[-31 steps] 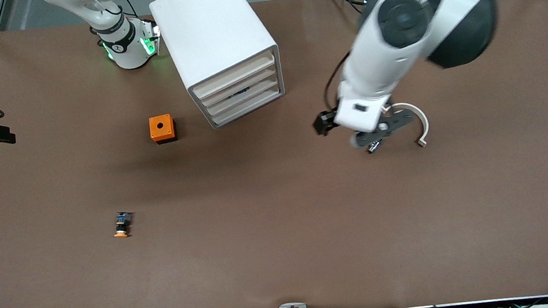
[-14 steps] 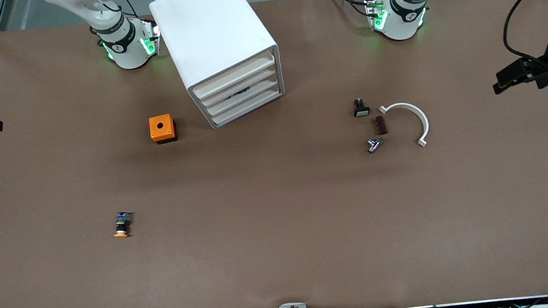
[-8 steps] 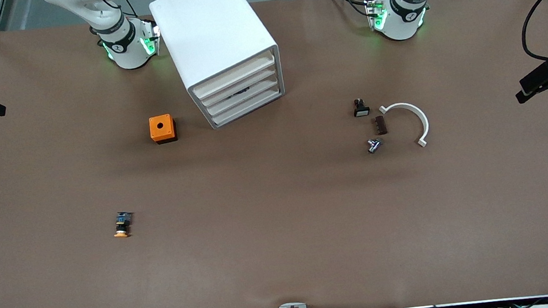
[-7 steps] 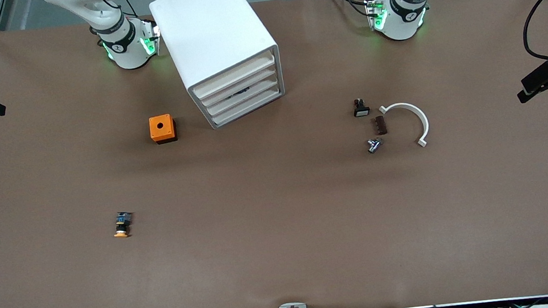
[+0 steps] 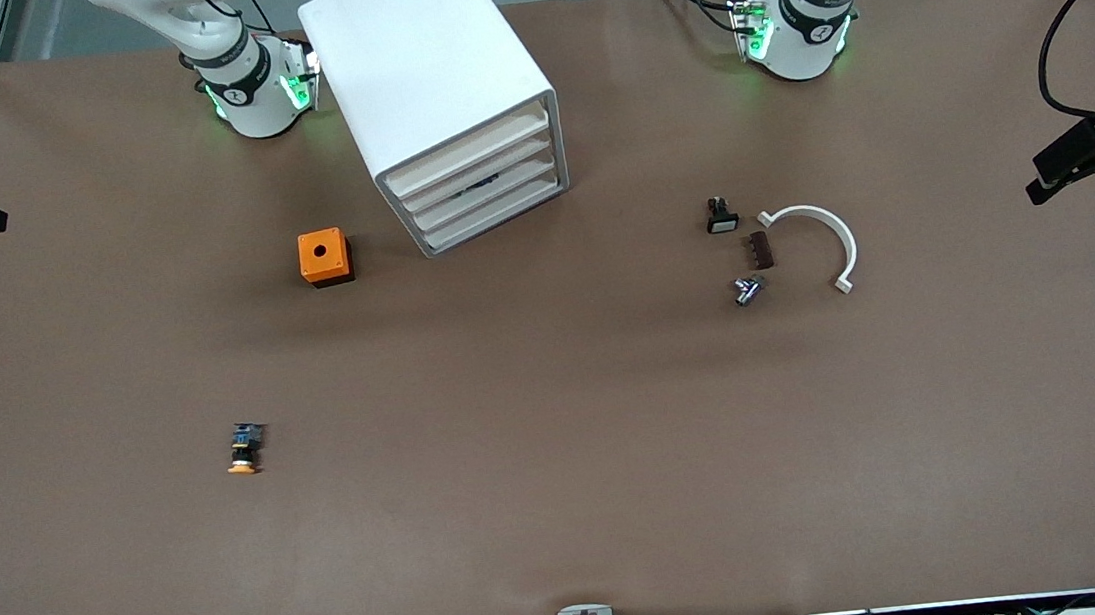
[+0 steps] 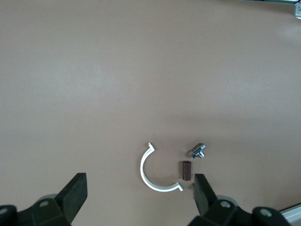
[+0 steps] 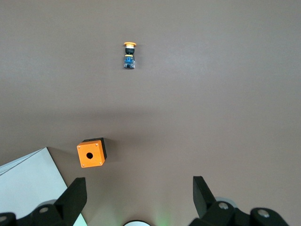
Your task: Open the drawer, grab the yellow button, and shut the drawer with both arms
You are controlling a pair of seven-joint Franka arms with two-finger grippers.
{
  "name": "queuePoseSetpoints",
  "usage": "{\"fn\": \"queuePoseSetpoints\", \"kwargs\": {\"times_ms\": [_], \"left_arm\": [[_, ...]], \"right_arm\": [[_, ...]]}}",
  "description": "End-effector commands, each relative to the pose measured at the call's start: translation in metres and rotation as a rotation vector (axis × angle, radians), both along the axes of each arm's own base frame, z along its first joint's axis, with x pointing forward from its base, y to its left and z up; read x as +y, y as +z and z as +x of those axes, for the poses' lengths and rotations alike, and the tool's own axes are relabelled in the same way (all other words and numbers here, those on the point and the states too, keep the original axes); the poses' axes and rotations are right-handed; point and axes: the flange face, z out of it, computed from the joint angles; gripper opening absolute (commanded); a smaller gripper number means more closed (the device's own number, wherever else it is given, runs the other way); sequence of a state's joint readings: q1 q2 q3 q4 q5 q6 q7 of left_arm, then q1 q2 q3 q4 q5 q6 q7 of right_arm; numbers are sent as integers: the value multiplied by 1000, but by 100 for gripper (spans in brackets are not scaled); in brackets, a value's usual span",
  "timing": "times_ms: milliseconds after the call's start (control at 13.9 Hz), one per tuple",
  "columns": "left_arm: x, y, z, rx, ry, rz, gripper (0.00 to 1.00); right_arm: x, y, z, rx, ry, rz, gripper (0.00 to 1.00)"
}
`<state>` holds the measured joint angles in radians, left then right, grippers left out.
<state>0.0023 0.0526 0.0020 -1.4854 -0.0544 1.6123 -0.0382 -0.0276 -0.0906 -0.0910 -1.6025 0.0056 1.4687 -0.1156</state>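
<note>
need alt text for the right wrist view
The open right claw hangs high over the brown table, off to the side of an orange box with a hole beside the white cabinet's corner. An orange-capped button lies apart from them.

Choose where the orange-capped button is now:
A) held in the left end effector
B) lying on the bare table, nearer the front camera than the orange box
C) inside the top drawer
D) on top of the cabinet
B: the button lies on the table, nearer than the orange box.
</note>
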Motion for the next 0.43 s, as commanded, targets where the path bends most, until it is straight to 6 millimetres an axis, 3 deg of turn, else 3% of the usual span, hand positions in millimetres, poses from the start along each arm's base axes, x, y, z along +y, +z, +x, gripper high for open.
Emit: {"fn": "queuePoseSetpoints", "kwargs": {"times_ms": [0, 360], "left_arm": [[-4, 7, -2, -12, -8, 16, 100], [-13, 7, -2, -13, -23, 15, 100]], "right_arm": [[4, 2, -7, -11, -52, 15, 100], [13, 4, -6, -16, -60, 27, 100]]}}
